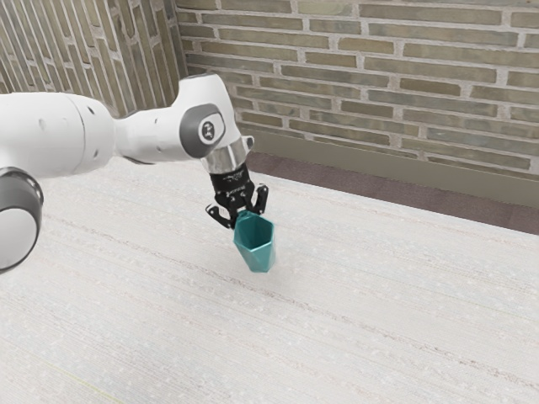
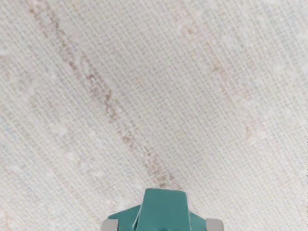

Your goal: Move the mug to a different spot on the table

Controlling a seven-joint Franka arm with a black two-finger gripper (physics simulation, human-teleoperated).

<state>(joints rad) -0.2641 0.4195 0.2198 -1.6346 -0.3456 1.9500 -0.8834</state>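
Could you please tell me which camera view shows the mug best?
The exterior view: it shows the whole teal mug, tilted, with the gripper shut on its rim and the table around it. The wrist view shows just a part of the mug, directly under the hand.

Nothing legible here: a white emblem sits on the grey joint cap (image 1: pixel 205 130), and the pale lettering on the black gripper (image 1: pixel 242 215) is too small to read
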